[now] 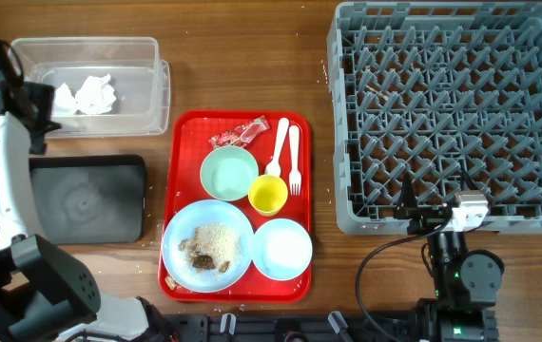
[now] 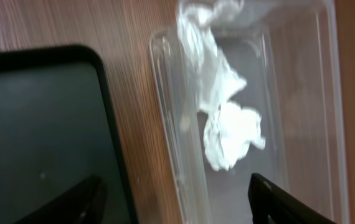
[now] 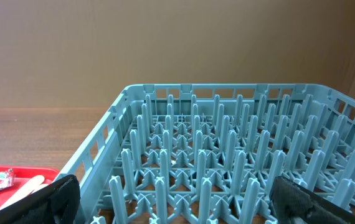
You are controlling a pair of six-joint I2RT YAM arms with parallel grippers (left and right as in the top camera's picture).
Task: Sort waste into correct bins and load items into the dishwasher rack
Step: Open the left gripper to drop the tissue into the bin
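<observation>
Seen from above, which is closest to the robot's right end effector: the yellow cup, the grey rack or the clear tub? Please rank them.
1. Grey rack: on the right, the right end effector at its near edge.
2. Yellow cup: middle, on the red tray.
3. Clear tub: far left corner.

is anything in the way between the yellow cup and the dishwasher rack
Nothing upright does. The white fork lies flat right of the yellow cup; past the red tray is bare table up to the dishwasher rack.
</observation>
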